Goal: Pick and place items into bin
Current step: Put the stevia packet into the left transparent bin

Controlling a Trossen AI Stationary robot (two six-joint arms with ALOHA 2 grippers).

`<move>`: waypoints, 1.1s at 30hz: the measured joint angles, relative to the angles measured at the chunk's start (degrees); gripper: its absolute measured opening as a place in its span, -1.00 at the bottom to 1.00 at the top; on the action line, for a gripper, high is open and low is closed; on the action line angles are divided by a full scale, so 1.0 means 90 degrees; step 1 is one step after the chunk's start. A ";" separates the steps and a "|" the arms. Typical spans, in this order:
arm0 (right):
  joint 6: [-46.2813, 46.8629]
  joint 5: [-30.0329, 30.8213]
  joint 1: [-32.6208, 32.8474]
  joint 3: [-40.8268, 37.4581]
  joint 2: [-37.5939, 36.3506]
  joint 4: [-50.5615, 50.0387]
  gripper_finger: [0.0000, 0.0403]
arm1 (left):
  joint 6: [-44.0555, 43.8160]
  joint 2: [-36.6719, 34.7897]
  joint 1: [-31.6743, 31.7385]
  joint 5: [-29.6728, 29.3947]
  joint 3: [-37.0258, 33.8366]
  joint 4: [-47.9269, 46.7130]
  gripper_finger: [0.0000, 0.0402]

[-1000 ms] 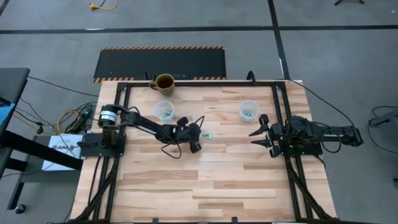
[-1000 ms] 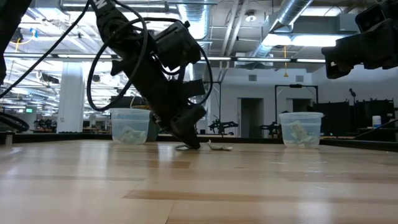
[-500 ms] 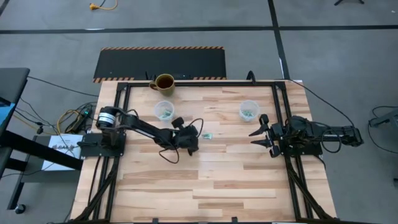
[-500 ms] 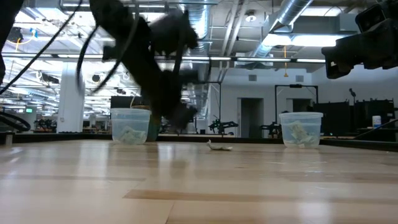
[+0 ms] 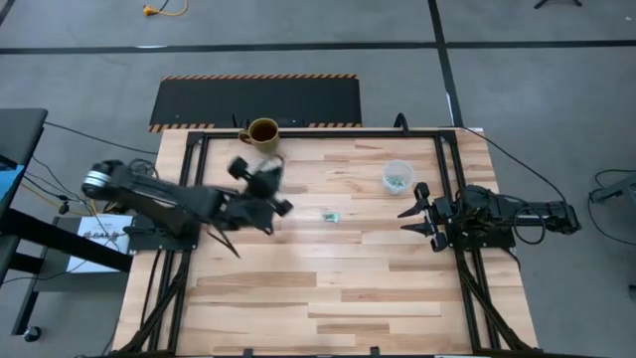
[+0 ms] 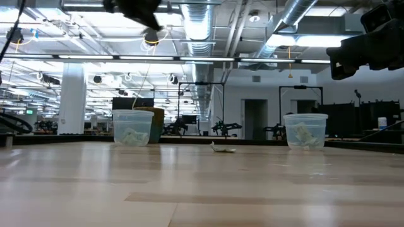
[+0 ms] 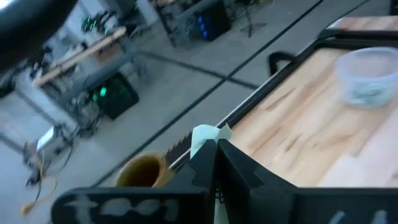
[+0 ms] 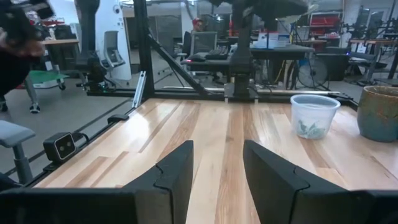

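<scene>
My left gripper is shut on one light-green and white wrapped item. It is raised high over the table's far left part and shows blurred at the top of the low view. Another wrapped item lies flat on the wood near the table's middle. Two clear cups holding items stand on the table, the left cup and the right cup. In the high view my left arm hides the left cup. My right gripper waits open at the right edge. My left gripper pinches the wrapped item between its two fingertips. The crinkly end sticks out past them. The item is lifted clear, high above the table.
A brown mug stands at the far edge just behind the left cup. A black frame runs round the table's edges. Bare wood fills the near half.
My left gripper has taken one of two wrapped items off the table's middle. It has risen steeply and swung toward the far left, over the left cup, tipping up from pointing down to nearly level. The other item has stayed where it lay.
</scene>
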 joint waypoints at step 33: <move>0.0000 0.0002 -0.0002 -0.0002 0.0000 0.0002 -0.33 | -0.0474 -0.1412 0.1808 0.2110 -0.3786 0.3192 -0.81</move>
